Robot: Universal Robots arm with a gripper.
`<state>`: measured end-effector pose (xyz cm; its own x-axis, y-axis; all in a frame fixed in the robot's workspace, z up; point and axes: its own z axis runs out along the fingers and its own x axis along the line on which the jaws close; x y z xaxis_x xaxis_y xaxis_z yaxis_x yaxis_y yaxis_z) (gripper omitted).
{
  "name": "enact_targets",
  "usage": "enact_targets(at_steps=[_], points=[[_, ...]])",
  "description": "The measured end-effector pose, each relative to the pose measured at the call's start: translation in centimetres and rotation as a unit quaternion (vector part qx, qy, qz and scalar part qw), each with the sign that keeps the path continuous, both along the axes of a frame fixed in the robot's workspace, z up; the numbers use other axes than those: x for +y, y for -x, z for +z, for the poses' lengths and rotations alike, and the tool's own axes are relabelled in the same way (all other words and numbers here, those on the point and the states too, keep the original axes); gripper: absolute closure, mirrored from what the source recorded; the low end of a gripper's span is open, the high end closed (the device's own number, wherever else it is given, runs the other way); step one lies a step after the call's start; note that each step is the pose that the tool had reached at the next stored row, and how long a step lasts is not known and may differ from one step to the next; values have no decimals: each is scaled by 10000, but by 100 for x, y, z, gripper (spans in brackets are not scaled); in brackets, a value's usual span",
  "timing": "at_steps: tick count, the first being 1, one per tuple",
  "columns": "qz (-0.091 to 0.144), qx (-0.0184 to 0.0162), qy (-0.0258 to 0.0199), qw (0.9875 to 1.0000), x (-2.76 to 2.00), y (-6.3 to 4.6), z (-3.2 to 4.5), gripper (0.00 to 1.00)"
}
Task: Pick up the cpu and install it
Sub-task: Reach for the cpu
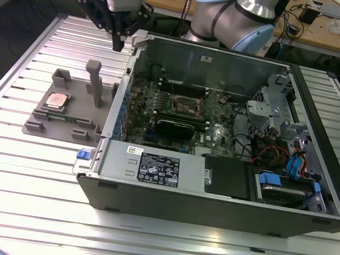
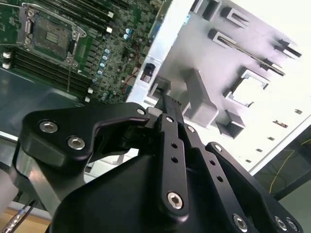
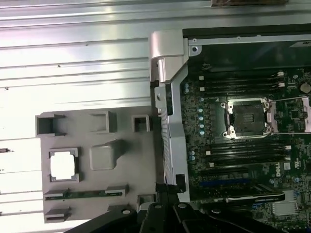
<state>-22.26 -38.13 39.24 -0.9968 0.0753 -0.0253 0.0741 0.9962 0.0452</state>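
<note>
The arm's on the pick-up part here, nothing grabbed yet. The cpu (image 1: pixel 56 100) sits flat in its square pocket on the grey fixture (image 1: pixel 79 126), out on the ribbed table (image 1: pixel 42 175) on the exterior view's left, beside the open PC case (image 1: pixel 159 170). The gripper (image 1: pixel 122 34) hangs up high over the case's far left corner, well apart from the chip. Can't tell from these shots whether the jaws are spread or closed, but nothing is in them.

To do this reach well, it probably wants to get squarely above the chip before dropping, jaws lined up with two opposite edges. The tall upright post (image 1: pixel 94 79) stands near the pocket on the case side, so coming in straight from above looks safer than sweeping sideways. The pocket walls hug the chip, so a shallow, level pinch on the rim seems the way to go, gently. The empty socket (image 3: pixel 245 116) on the motherboard sits open inside the case.
</note>
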Motion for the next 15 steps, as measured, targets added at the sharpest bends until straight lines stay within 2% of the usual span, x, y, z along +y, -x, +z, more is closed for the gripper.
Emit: enact_targets(at_steps=[5,8,12,15], points=[[0,-8,0,10000,27,135,-36,89],[-1,-11,0,10000,34,312,-93,89],[0,-13,0,10000,32,488,-152,89],[0,-13,-1,10000,30,619,-223,89]])
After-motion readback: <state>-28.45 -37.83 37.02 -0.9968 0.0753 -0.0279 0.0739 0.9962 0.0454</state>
